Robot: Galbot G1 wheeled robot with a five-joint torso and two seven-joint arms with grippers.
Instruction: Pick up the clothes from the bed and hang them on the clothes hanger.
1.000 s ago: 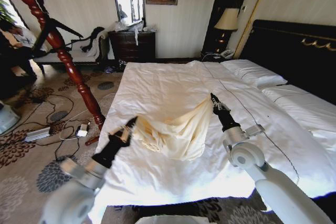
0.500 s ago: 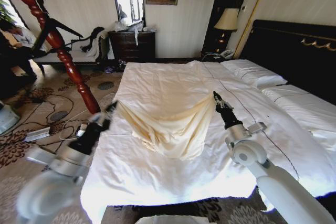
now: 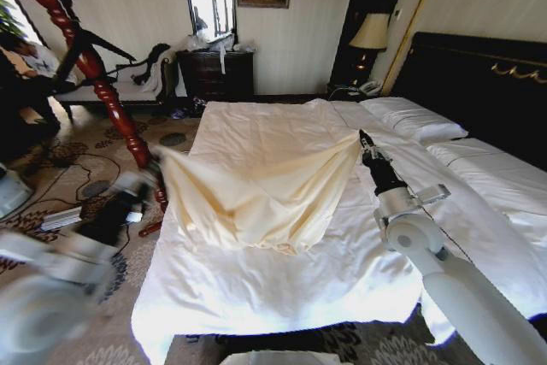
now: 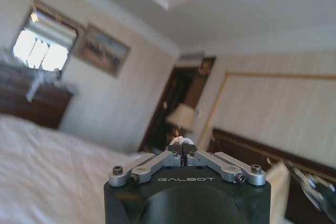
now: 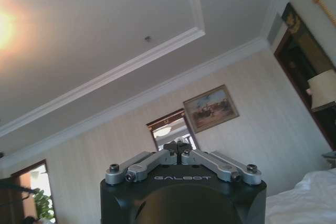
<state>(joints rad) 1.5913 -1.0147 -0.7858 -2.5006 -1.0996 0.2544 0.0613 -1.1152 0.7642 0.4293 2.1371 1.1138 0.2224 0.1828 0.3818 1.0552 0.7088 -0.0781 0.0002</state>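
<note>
1. We see the clothes (image 3: pixel 256 194) lifted off the bed (image 3: pixel 282 288), stretched between the two grippers and sagging in the middle, with the lowest fold hanging just above or brushing the duvet; we cannot tell which.
2. The left gripper (image 3: pixel 156 158) holds one upper corner out past the bed's edge, close to the red-brown coat stand (image 3: pixel 81 49). Its jaws look closed on the fabric, though the arm is smeared in the head view.
3. The right gripper (image 3: pixel 362 137) pinches the opposite corner above the middle of the bed, jaws closed on the cloth.
4. We judge that the two corners are held wide apart so the garment opens out flat, which should make it easier to bring to the clothes hanger (image 3: pixel 94 43), a slim black shape hanging on the coat stand.
5. The left wrist view shows the left gripper's (image 4: pixel 182 148) fingers pressed together, and, farther off, a strip of the cream cloth (image 4: pixel 279 184) leading to the other arm's gripper.
6. The right wrist view looks up at the ceiling, with the right gripper (image 5: pixel 178 146) fingertips meeting, and gives no sight of the garment's hang, which the head view supplies.
</note>
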